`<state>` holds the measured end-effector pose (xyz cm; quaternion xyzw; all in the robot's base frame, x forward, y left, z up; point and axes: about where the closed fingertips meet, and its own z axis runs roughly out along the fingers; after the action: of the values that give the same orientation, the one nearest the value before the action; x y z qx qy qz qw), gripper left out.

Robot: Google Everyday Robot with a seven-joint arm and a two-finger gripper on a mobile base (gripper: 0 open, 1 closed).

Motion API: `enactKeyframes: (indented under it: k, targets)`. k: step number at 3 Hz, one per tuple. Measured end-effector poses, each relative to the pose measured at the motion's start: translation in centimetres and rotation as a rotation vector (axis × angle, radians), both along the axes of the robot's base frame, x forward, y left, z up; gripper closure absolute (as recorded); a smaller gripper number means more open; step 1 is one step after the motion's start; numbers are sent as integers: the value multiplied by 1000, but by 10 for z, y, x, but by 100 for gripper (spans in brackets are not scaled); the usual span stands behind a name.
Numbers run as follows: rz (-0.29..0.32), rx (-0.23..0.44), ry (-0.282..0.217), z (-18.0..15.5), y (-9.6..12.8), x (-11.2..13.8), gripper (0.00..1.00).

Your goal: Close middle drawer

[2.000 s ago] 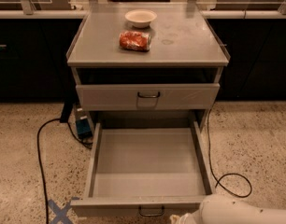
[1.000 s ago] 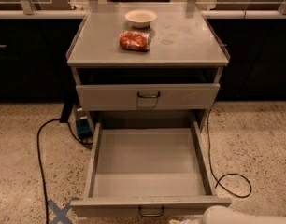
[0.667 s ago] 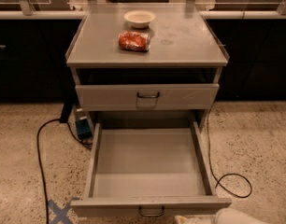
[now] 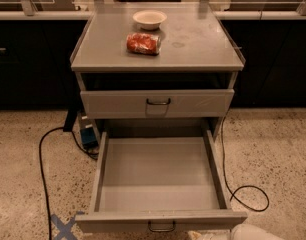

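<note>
Your hand (image 4: 200, 235) has sunk to the bottom edge, just right of the handle (image 4: 161, 227); spread or pressed together, you cannot tell. The middle drawer (image 4: 160, 176) stays fully out, so the push is still ahead.

The middle drawer (image 4: 160, 217) stands out beneath the upper drawer (image 4: 193, 103) — the pincer (image 4: 202, 235) just before its front.

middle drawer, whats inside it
Only the bare grey floor of the middle drawer shows. Its back end lies in shadow under the upper drawer, so unsure there. The hand sits at the bottom edge, right of the drawer's handle.
</note>
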<state>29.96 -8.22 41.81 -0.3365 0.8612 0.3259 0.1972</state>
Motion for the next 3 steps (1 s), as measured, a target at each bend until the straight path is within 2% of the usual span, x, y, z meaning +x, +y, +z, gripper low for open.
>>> enactKeyframes:
  k: [1,2,3]
  targets:
    - [35,46,-13,0,1,9,0]
    - [140,100,-53,2,17,44,0]
    - [140,100,-53,2,18,44,0]
